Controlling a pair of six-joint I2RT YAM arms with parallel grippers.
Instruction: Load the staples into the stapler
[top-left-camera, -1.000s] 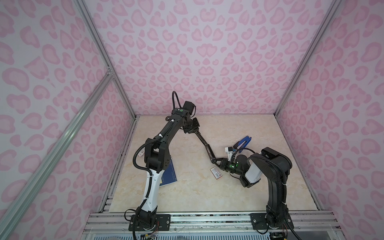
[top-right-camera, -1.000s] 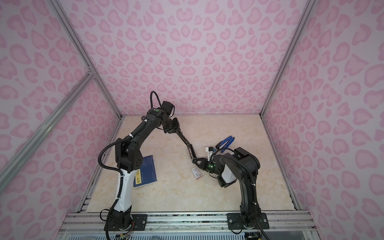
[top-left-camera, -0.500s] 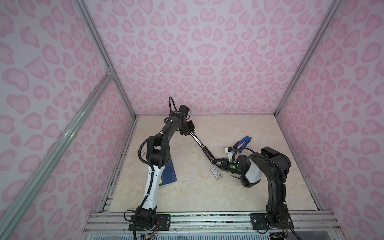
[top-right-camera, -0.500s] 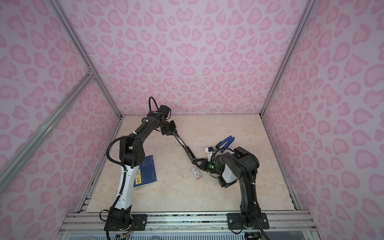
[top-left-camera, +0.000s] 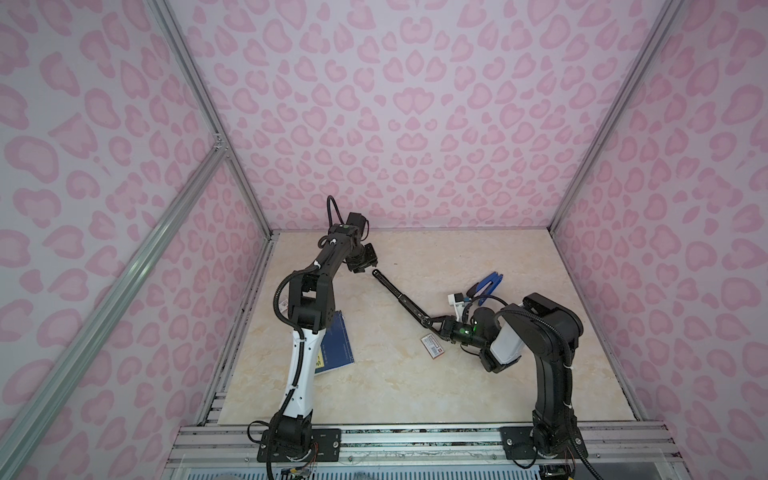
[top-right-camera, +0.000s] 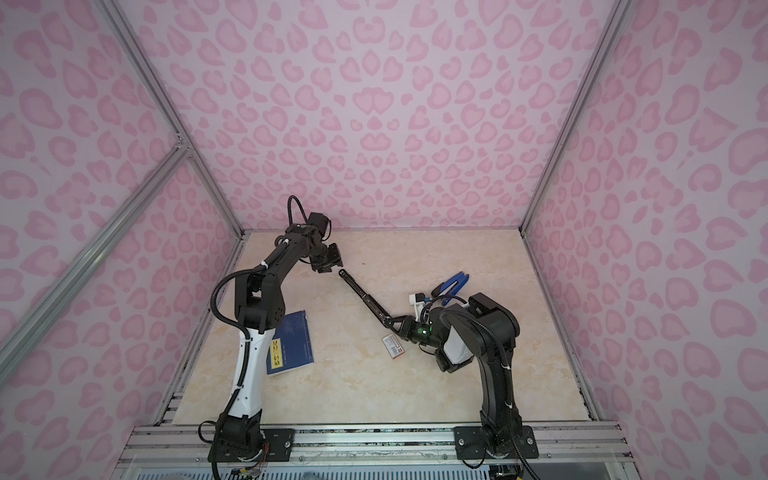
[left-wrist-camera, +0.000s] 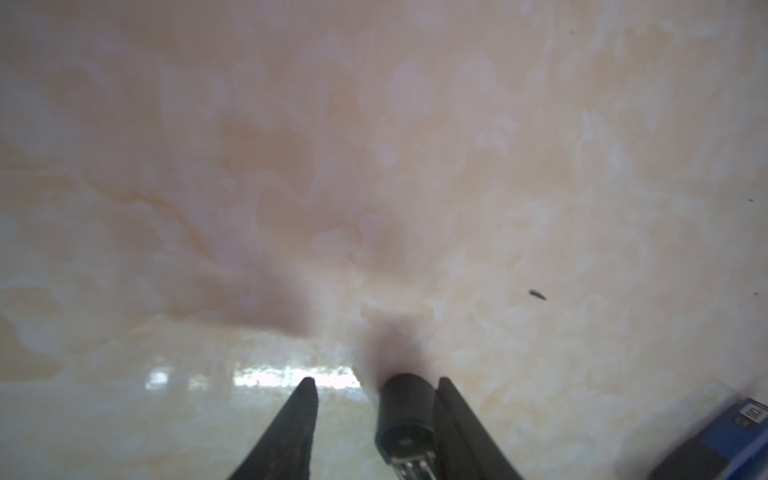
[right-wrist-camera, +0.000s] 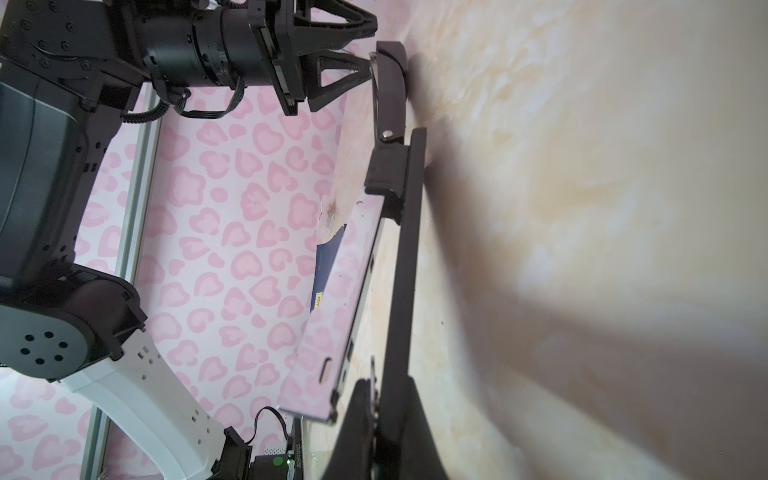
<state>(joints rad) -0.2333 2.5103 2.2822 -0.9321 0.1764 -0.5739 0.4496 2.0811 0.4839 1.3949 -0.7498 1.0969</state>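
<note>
A long black stapler (top-left-camera: 401, 297) (top-right-camera: 365, 297) lies folded out across the middle of the table. My right gripper (top-left-camera: 434, 326) (top-right-camera: 395, 325) is shut on its near end; the right wrist view shows the fingers (right-wrist-camera: 386, 382) clamped on the black base (right-wrist-camera: 405, 249), with the shiny magazine (right-wrist-camera: 340, 291) beside it. My left gripper (top-left-camera: 365, 268) (top-right-camera: 330, 268) stands open at the stapler's far end. In the left wrist view (left-wrist-camera: 376, 382) the rounded black tip (left-wrist-camera: 405, 403) rests against one finger, with a clear gap to the other. The staples are not in view.
A white-and-red barcoded box (top-left-camera: 432, 345) (top-right-camera: 392, 345) lies just in front of the right gripper. A blue stapler (top-left-camera: 486, 284) sits behind the right arm. A blue notebook (top-left-camera: 336, 345) (top-right-camera: 291, 345) lies by the left arm's base.
My left gripper has carried the stapler's far end to the left and lower, then spread its jaws off it. The right gripper has kept its hold and place.
</note>
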